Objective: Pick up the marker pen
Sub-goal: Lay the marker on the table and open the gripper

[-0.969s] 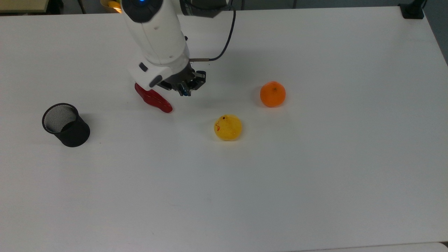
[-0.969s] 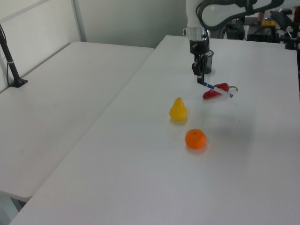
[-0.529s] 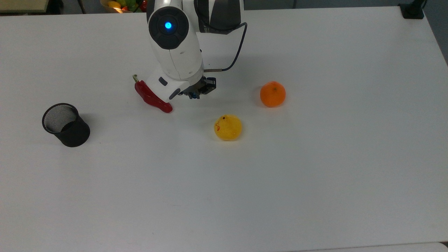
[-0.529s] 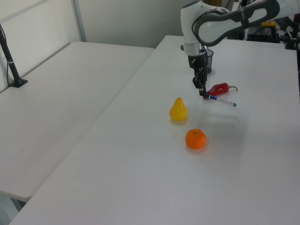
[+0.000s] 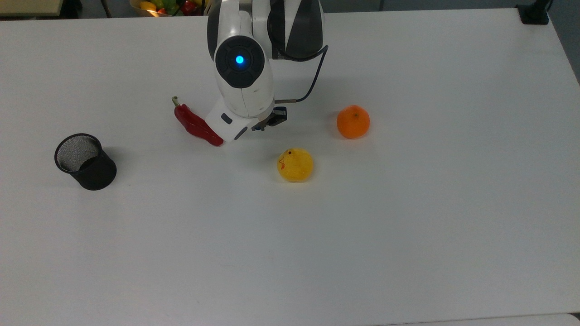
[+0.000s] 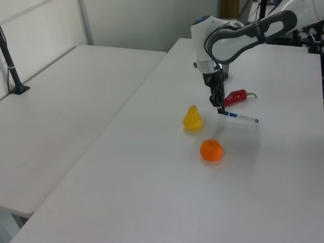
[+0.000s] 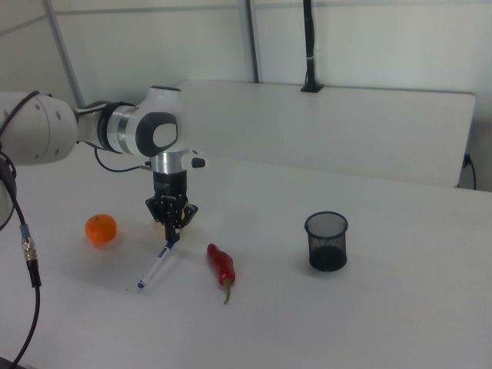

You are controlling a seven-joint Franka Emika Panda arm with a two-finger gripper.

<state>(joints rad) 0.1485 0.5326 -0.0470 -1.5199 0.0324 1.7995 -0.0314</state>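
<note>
The white tabletop (image 5: 408, 235) spans nearly the whole top view, and in the left view a second white table (image 6: 61, 111) stands alongside it at the frame's left. The white robot arm (image 5: 242, 72) reaches in from the upper centre of the top view, its blue light facing the camera; in the right view it comes from the frame's left and points straight down. Its hand (image 7: 171, 228) sits low over the tabletop at centre left of the right view, closed on the capped end of the marker pen (image 7: 156, 266). The pen slants from the fingers down toward the lower left of the right view, its far blue tip at or just above the surface; contact cannot be judged. In the left view the pen (image 6: 240, 118) runs rightward from the hand (image 6: 220, 109) at centre right of the frame.

The black mesh cup (image 5: 85, 161) stands upright at the left of the top view, well apart from the rest. The red chilli (image 5: 197, 124) lies just left of the arm's wrist in the top view. The orange (image 5: 353, 121) sits right of centre, and the yellow pear (image 5: 295, 165) lies near the centre, below the hand.
</note>
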